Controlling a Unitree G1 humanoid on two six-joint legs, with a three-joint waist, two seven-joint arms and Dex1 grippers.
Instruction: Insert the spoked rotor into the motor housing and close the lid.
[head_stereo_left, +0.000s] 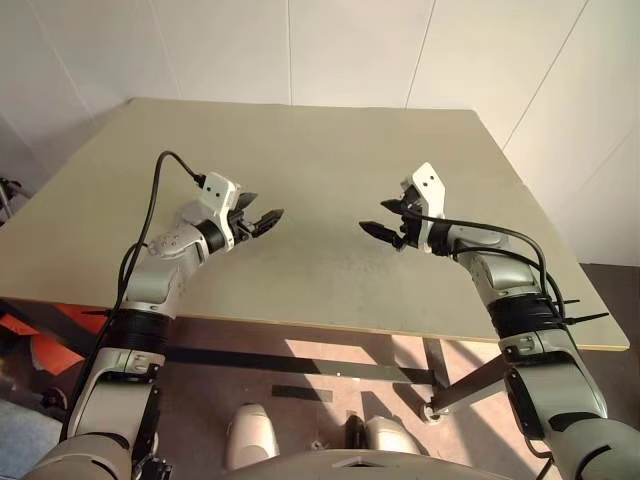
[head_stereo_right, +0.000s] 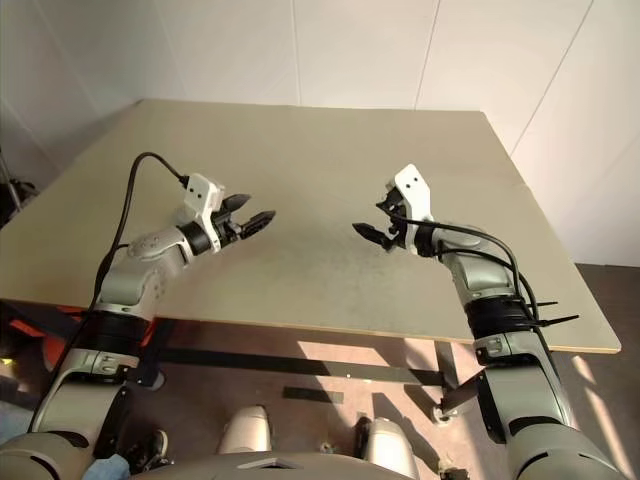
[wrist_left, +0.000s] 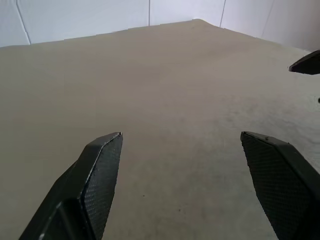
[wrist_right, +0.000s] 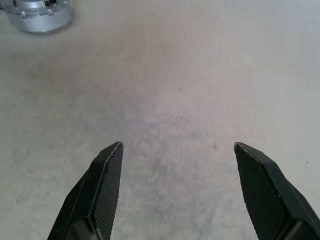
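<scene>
Head camera, either eye: a bare tan surface (head_stereo_left: 320, 160) runs back to a white panelled wall (head_stereo_left: 300, 50). The left tool (head_stereo_left: 262, 218) hangs above the surface at about 9 o'clock from the picture's middle, fingers apart, aimed toward 3 o'clock. The right tool (head_stereo_left: 385, 220) hangs at about 3 o'clock from the middle, fingers apart, aimed toward 9 o'clock. The two tools face each other, well apart, with bare surface between them. Neither holds anything.

Left wrist view: two black textured fingers (wrist_left: 97, 175) stand wide apart over bare surface, nothing between them. A black fingertip of the right tool (wrist_left: 306, 63) shows at about 2 o'clock.

Right wrist view: its fingers (wrist_right: 102, 187) stand wide apart over bare, lightly scuffed surface, nothing between them. At about 11 o'clock, well away from the fingers, shows a round silvery-grey joint of the left arm (wrist_right: 37, 14), cut by the frame's edge.
</scene>
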